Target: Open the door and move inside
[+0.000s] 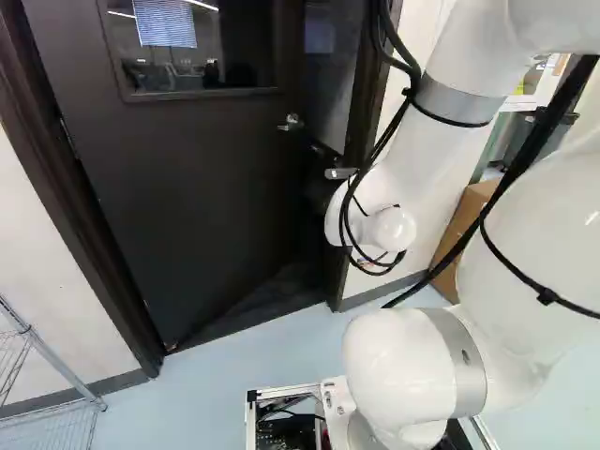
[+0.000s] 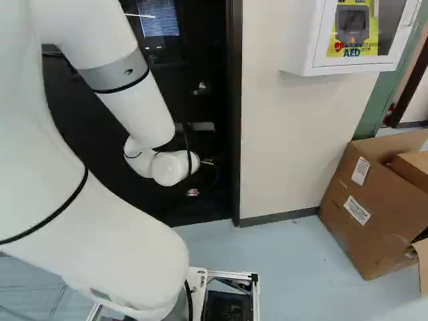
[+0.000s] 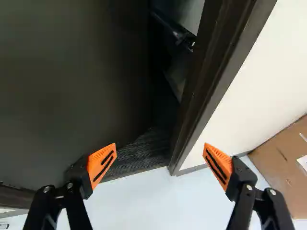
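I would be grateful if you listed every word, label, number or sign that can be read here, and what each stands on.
"AED": yellow sign in the white wall cabinet.
"AUTOMATED": small line above it; the rest is too small to read surely.
Letters above that, on the cabinet: cut off.
Two white labels on the cardboard box: too small to read.

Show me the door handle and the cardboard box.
Door handle (image 1: 292, 122): left base view, on the middle of its metal.
Cardboard box (image 2: 376, 231): right base view, on its labelled side.
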Controlling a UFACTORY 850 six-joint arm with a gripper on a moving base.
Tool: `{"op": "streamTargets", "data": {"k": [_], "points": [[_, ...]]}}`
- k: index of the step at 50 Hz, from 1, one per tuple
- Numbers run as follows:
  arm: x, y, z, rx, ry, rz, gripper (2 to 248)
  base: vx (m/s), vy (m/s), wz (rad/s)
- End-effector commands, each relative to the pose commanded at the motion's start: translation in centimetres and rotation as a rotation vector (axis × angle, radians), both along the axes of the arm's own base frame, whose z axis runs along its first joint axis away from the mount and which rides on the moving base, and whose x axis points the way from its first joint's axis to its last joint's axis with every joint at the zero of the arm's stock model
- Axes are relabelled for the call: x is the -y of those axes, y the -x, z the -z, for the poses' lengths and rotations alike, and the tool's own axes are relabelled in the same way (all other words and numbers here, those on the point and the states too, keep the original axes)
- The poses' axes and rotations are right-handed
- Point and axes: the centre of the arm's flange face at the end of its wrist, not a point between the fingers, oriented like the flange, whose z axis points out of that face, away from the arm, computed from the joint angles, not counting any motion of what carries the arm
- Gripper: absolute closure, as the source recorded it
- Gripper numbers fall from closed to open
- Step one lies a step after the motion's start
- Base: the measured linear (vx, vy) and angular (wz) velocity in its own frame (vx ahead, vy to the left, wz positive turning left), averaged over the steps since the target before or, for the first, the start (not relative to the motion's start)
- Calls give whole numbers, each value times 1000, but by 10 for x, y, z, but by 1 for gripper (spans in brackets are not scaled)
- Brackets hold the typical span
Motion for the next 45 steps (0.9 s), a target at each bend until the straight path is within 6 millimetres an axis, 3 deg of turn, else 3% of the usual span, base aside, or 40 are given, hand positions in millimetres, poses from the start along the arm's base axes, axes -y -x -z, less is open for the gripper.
{"op": "streamTargets", "data": {"k": [17, 45], "points": [[0, 0, 0, 0, 0, 0, 3, 1, 4, 7], [0, 0, 0, 0, 0, 0, 3, 54, 68, -12]]}}
